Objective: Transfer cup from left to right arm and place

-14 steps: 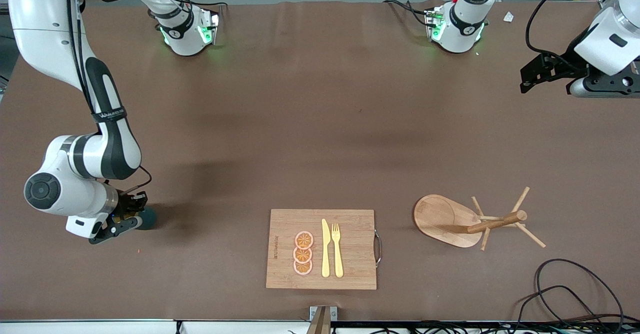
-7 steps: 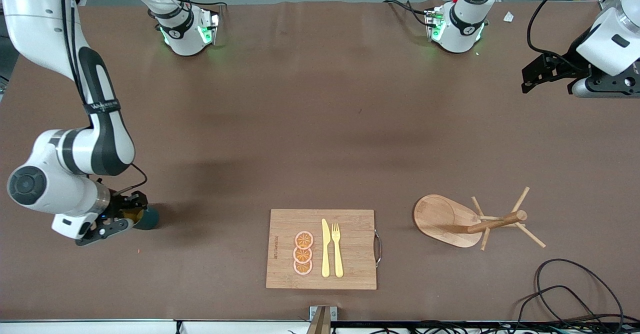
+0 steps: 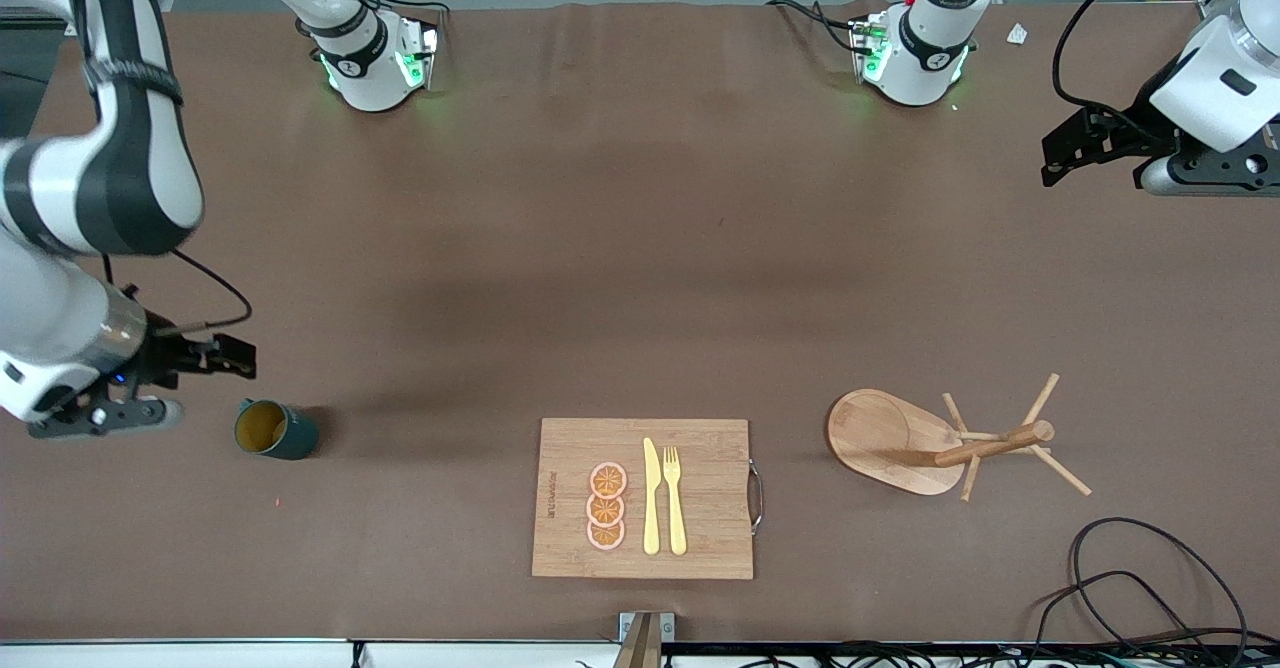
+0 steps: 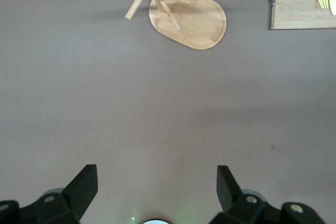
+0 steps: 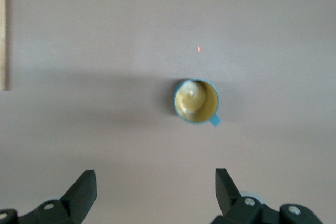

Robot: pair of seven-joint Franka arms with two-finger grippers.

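The dark teal cup (image 3: 275, 430) stands upright on the table toward the right arm's end, its tan-yellow inside showing. In the right wrist view the cup (image 5: 197, 100) sits apart from the fingers, with its handle sticking out at one side. My right gripper (image 3: 195, 386) is open and empty in the air, over the table just beside the cup; it also shows in the right wrist view (image 5: 155, 184). My left gripper (image 3: 1085, 148) waits open and empty above the left arm's end of the table; it also shows in the left wrist view (image 4: 156, 182).
A wooden cutting board (image 3: 700, 468) with orange slices (image 3: 606, 506), a knife (image 3: 651, 496) and a fork (image 3: 674, 498) lies near the front edge. A wooden peg rack (image 3: 940, 443) stands toward the left arm's end and shows in the left wrist view (image 4: 184, 17). Cables (image 3: 1130, 578) lie at that front corner.
My right gripper has let go of the cup, opened, and lifted away toward the right arm's end of the table. The cup stays standing. The left arm has barely moved.
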